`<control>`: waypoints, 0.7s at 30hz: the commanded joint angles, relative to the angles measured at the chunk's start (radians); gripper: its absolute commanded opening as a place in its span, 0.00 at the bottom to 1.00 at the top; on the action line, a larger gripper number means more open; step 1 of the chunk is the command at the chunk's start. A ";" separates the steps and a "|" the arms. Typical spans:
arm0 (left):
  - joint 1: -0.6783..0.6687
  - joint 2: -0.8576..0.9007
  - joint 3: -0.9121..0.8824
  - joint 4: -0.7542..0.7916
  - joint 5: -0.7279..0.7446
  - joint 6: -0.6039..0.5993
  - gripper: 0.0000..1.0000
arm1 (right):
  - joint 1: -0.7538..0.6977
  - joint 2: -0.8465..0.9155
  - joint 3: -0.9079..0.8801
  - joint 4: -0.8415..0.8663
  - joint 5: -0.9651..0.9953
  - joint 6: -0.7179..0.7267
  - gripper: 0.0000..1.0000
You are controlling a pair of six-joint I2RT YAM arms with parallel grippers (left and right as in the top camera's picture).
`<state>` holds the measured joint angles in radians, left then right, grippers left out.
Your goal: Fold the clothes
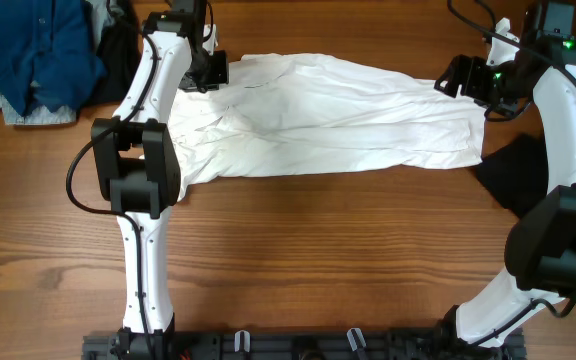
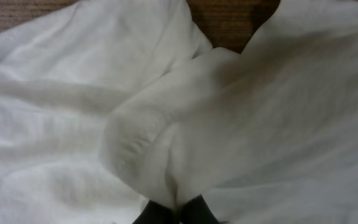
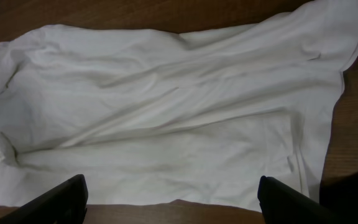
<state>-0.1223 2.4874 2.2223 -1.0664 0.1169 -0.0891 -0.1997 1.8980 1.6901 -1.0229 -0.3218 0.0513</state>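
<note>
While the left gripper [image 2: 178,210] is clamped on a fold of the white shirt [image 1: 328,115] spread at 12 o'clock and the right gripper [image 3: 174,199] gapes empty, a one-sided pull may bunch it.

The big shirt [image 1: 338,115] across the middle was plain white, with no print showing. In the upper left of the frame a deep blue garment [image 1: 33,50] lay over a pale grey-blue piece [image 1: 28,113], with a black piece [image 1: 116,60] beside them. Another black garment [image 1: 508,175] lay at the right. The table [image 1: 318,260] was warm brown wood grain.
</note>
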 commanded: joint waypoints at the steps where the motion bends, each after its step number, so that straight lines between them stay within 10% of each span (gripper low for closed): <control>1: -0.002 -0.008 0.023 0.004 -0.007 -0.002 0.04 | 0.004 0.013 -0.010 0.008 -0.016 0.003 0.88; 21: -0.023 -0.172 0.029 -0.288 -0.006 0.002 0.04 | 0.004 0.013 -0.010 0.009 -0.016 0.004 0.88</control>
<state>-0.1280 2.3253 2.2440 -1.3117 0.1165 -0.0895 -0.1997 1.8980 1.6901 -1.0191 -0.3218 0.0513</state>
